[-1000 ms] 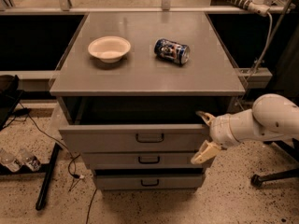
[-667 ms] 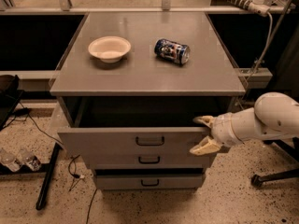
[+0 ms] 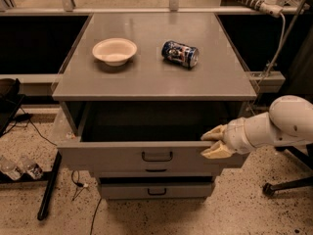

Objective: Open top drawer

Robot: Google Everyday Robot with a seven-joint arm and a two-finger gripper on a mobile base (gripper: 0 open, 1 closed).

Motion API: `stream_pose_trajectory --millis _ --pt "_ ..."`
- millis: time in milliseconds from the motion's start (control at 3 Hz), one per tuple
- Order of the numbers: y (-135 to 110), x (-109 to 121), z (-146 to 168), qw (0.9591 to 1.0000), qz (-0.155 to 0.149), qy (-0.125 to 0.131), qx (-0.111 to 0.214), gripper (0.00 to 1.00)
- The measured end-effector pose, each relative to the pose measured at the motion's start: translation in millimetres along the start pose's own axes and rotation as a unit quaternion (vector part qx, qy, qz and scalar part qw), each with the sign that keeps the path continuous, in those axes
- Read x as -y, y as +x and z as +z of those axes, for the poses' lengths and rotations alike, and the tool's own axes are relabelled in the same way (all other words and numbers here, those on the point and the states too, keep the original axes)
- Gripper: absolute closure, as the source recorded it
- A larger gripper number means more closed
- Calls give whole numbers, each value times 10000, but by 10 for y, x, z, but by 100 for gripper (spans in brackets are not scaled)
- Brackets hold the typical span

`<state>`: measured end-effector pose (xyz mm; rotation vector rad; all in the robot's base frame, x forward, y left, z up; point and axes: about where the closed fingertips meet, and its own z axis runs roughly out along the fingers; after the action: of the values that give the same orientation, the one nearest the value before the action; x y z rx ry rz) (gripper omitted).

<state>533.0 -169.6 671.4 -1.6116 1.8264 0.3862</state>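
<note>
The top drawer [image 3: 117, 156] of the grey metal cabinet is pulled partly out, showing its dark grey inside [image 3: 151, 124]. Its small black loop handle [image 3: 157, 156] is at the middle of the front. My gripper [image 3: 215, 143] is at the right end of the drawer front. One cream finger lies over the front's top edge and the other against its face, closed on the panel. My white arm [image 3: 283, 124] reaches in from the right.
A white bowl [image 3: 115, 51] and a blue can [image 3: 180, 54] on its side lie on the cabinet top [image 3: 146, 80]. Two narrower drawers [image 3: 156, 191] sit below. A chair base [image 3: 286, 185] is on the floor at right, with cables, bottles [image 3: 19, 166] and a black pole [image 3: 49, 187] at left.
The top drawer has slid further out toward the camera. My gripper stayed almost in place, and its two fingers have drawn closer together over the drawer front's edge.
</note>
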Motion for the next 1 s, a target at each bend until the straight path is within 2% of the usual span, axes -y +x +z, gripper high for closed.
stream_pose_trajectory --millis 333,667,1000 --pt "43 -165 -103 10000 79 30 -12 100" --pt "42 -165 -102 10000 79 29 -11 81" --pt "39 -165 -106 10000 79 29 -11 58"
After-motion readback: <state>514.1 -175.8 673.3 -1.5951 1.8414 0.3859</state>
